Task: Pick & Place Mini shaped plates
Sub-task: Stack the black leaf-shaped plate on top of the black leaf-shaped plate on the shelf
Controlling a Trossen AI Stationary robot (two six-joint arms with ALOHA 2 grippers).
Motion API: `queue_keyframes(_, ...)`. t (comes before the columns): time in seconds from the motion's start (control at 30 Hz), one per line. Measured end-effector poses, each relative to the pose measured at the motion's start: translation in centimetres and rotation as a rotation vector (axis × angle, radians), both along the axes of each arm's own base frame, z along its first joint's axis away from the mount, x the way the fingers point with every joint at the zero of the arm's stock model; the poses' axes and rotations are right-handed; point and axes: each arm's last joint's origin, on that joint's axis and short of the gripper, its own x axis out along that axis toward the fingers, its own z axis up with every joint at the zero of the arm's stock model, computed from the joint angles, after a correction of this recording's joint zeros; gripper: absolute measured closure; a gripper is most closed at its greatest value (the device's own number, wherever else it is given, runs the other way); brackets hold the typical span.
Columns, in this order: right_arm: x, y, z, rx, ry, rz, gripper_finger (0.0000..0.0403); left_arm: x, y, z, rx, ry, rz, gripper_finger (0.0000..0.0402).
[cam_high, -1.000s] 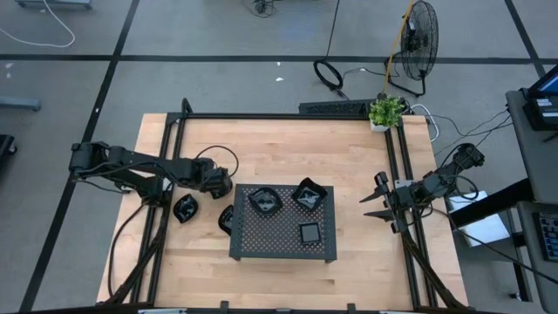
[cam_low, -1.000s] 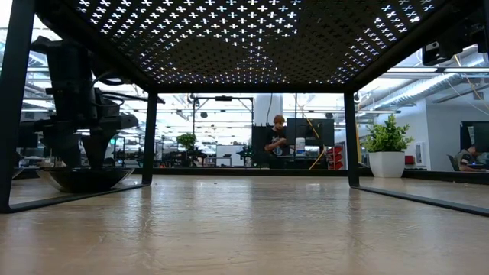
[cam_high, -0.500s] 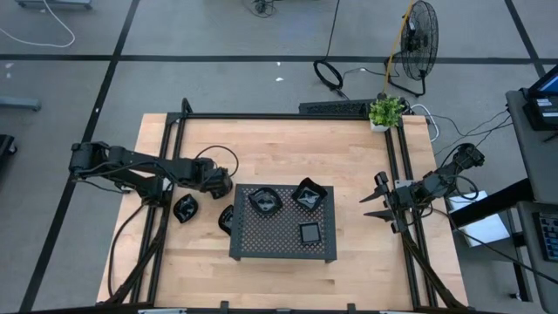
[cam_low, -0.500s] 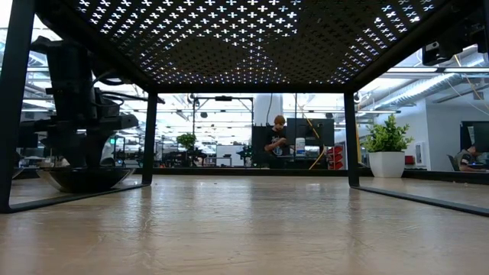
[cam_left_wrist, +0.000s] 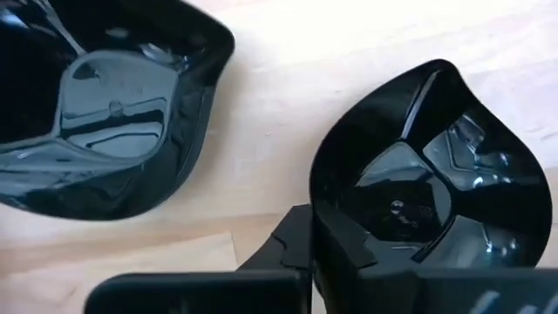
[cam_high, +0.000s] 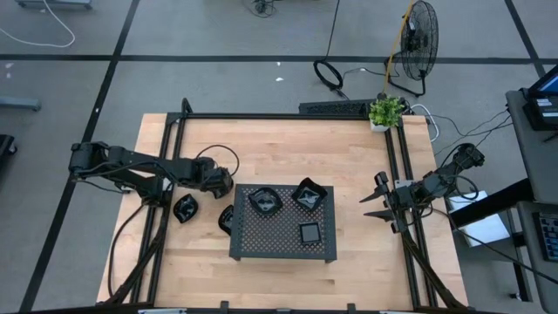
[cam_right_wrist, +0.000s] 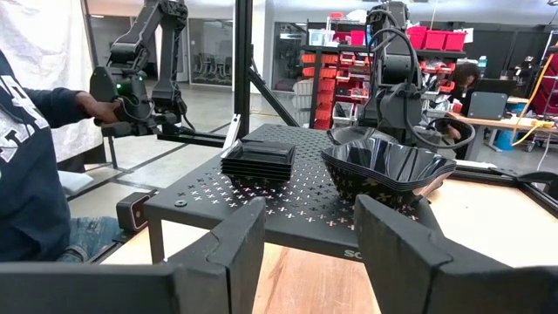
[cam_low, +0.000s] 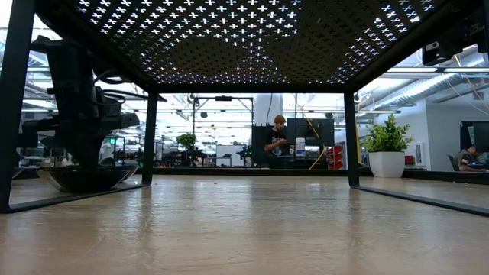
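Two mini plates sat on the bare wood just left of your perforated tray, and your left gripper was down at the nearer one, fingers pinched tight on its rim. Three more spots on the tray top were taken: a leaf-like dish, an angular stack and a flat square stack. Your right gripper waited well off at the table's right edge with its fingers spread apart and nothing between them.

Tray mid-counter, three plates on it; two plates on counter left of tray.
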Motion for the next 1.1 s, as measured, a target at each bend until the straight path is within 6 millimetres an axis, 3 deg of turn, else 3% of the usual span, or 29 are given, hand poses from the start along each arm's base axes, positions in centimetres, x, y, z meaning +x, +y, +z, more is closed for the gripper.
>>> queue_keyframes(0.3,0.0,0.0,0.0,0.0,0.0,0.0,0.0238,0.5,0.2,0.8,0.054,-0.001,-0.055,0.0395)
queue_keyframes(0.53,0.0,0.0,0.0,0.0,0.0,0.0,0.0238,1.6,0.5,3.5,0.13,0.022,-0.112,0.0395)
queue_keyframes(0.83,0.0,0.0,0.0,0.0,0.0,0.0,0.0238,2.3,1.0,9.8,0.297,0.16,-0.207,0.0395)
queue_keyframes(1.1,0.0,0.0,0.0,0.0,0.0,0.0,0.0238,3.9,1.3,17.6,0.444,0.08,-0.432,0.0394)
